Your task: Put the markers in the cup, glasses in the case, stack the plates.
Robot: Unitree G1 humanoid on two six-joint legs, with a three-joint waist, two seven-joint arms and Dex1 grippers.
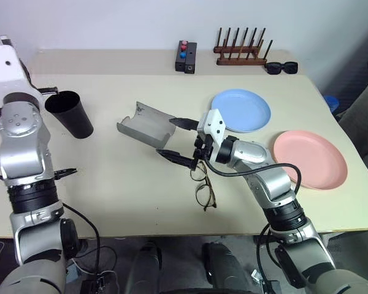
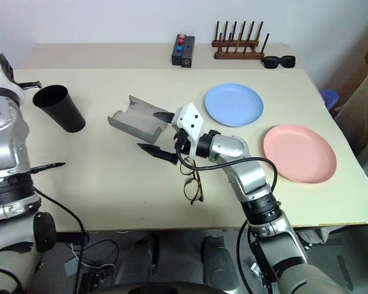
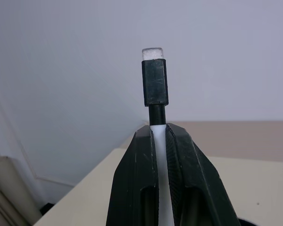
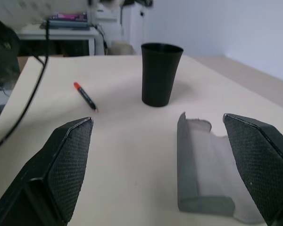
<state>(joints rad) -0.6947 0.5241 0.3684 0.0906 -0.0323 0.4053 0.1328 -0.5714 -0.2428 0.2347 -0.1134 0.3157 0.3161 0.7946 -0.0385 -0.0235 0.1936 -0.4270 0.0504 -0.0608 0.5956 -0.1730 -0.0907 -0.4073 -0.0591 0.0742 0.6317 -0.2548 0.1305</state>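
The left wrist view shows the left claw (image 3: 160, 141) pinching a white-bodied marker (image 3: 155, 89) with a black cap. The right wrist view shows the spread right claw (image 4: 165, 155), the red-ended marker (image 4: 85, 96), the black tapered cup (image 4: 161, 73) and the open grey case (image 4: 203, 165) on the table (image 4: 122, 155).

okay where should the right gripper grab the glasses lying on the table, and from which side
Judging by their pose, the glasses lie flat with the temples folded, just on the robot's side of the open right gripper. The bridge between the two lenses looks like the safest spot: it is narrow and central. Come from straight above, with one finger on each side of the bridge, so that the thin frame lifts level and the lenses stay untouched.
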